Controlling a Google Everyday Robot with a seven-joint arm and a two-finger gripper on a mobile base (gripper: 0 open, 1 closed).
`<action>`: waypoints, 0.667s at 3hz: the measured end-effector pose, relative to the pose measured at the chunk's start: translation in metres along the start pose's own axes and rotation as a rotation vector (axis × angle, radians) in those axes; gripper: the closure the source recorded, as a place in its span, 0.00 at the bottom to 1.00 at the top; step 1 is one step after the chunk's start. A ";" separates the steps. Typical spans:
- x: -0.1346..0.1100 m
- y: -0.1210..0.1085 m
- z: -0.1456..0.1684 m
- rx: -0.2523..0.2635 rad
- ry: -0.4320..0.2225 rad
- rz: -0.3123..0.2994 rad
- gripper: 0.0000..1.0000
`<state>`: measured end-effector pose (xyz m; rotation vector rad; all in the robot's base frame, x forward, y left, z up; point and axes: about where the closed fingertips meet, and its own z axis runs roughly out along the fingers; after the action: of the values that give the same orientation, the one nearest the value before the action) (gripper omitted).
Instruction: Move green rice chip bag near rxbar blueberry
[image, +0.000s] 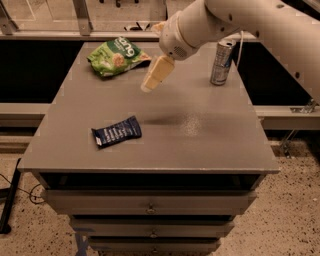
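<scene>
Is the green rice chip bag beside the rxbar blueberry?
No: the green rice chip bag lies at the far edge, the rxbar blueberry near the front, gripper hovering near the bag.

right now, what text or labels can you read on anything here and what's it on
green rice chip bag: white logo lettering, too blurred to read.
rxbar blueberry: white text lines, too small to read.
silver can: nothing legible.
gripper, above the table beside the bag: no text.
</scene>
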<state>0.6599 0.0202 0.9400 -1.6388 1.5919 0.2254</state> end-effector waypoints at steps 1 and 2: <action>0.000 0.000 0.000 0.000 0.000 0.000 0.00; 0.003 -0.004 0.012 0.031 -0.021 0.019 0.00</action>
<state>0.6683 0.0253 0.9322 -1.5929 1.5884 0.2263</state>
